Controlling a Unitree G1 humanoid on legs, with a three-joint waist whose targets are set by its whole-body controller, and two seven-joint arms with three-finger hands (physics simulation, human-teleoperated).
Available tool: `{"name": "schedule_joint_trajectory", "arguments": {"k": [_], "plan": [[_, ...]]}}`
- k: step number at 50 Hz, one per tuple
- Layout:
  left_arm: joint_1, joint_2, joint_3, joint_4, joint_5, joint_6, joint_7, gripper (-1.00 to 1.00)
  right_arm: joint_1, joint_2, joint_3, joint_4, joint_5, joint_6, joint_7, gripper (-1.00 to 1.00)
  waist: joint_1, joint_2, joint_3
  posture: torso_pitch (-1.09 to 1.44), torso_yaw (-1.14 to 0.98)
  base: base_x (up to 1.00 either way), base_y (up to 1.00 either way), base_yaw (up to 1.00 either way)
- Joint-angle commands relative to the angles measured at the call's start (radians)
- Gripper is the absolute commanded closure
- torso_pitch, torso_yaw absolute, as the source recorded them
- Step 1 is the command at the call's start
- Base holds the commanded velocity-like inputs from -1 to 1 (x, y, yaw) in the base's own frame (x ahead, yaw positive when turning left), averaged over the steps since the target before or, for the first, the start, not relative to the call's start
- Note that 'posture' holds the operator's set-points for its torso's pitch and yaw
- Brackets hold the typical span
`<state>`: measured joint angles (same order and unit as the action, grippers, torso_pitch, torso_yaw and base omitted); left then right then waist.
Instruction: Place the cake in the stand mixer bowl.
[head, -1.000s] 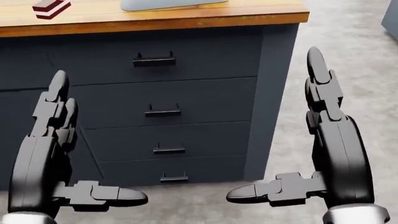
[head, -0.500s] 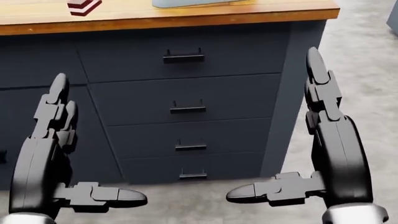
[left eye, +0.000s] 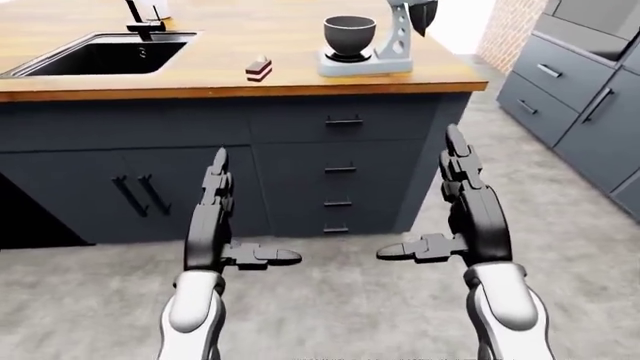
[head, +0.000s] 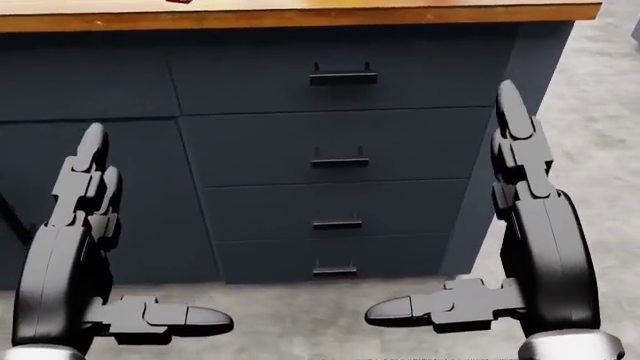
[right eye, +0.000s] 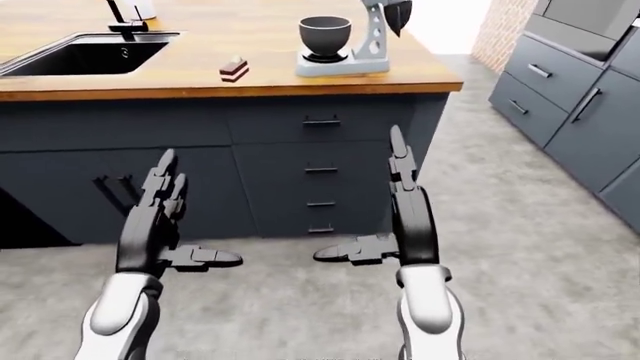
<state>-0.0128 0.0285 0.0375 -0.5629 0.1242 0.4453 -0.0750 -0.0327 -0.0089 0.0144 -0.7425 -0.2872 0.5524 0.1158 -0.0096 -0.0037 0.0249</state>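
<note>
Wooden countertop (left eye: 250, 45) over dark blue-grey cabinets, set on a grey mottled floor (left eye: 330, 300); more cabinets of the same colour along the right edge of the eye views. One black sink (left eye: 105, 54) sunk into the counter at upper left, one dark faucet (left eye: 140, 22) at its far rim. One stack of four drawers (head: 335, 161), each with a single black handle, and a cupboard with two slanted handles to its left. One cake (left eye: 259, 69), a small layered red-and-white slice, lying on the wood between sink and mixer, apart from both. One stand mixer (left eye: 385, 41) near the counter's right end, grey base, head tilted up; one dark stand mixer bowl (left eye: 349, 34) seated on its base. Two hands: left hand (left eye: 215, 225) and right hand (left eye: 470, 217) raised below counter level, fingers straight and close together, thumbs pointing inward toward each other, grasping nothing.
</note>
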Motion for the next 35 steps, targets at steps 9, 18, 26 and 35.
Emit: {"name": "schedule_joint_trajectory", "arguments": {"k": [9, 18, 26, 35], "plan": [[-0.018, 0.001, 0.003, -0.044, 0.002, -0.032, 0.005, -1.0, -0.023, -0.011, 0.001, -0.038, 0.011, -0.023, -0.014, -1.0, 0.006, 0.01, -0.001, 0.0, 0.0, 0.08, 0.0, 0.0], [-0.018, 0.001, 0.002, -0.047, 0.004, -0.03, 0.005, -1.0, -0.024, -0.011, 0.003, -0.037, 0.009, -0.026, -0.015, -1.0, 0.007, -0.039, 0.004, 0.0, 0.0, 0.16, 0.0, 0.0], [-0.017, 0.001, 0.002, -0.043, 0.003, -0.033, 0.005, -1.0, -0.023, -0.011, 0.006, -0.047, 0.005, -0.019, -0.013, -1.0, 0.003, 0.058, 0.007, 0.0, 0.0, 0.17, 0.0, 0.0], [-0.018, 0.002, 0.004, -0.044, 0.002, -0.032, 0.004, -1.0, -0.025, -0.01, 0.006, -0.039, 0.006, -0.025, -0.014, -1.0, 0.02, 0.029, 0.009, 0.0, 0.0, 0.18, 0.0, 0.0]]}}
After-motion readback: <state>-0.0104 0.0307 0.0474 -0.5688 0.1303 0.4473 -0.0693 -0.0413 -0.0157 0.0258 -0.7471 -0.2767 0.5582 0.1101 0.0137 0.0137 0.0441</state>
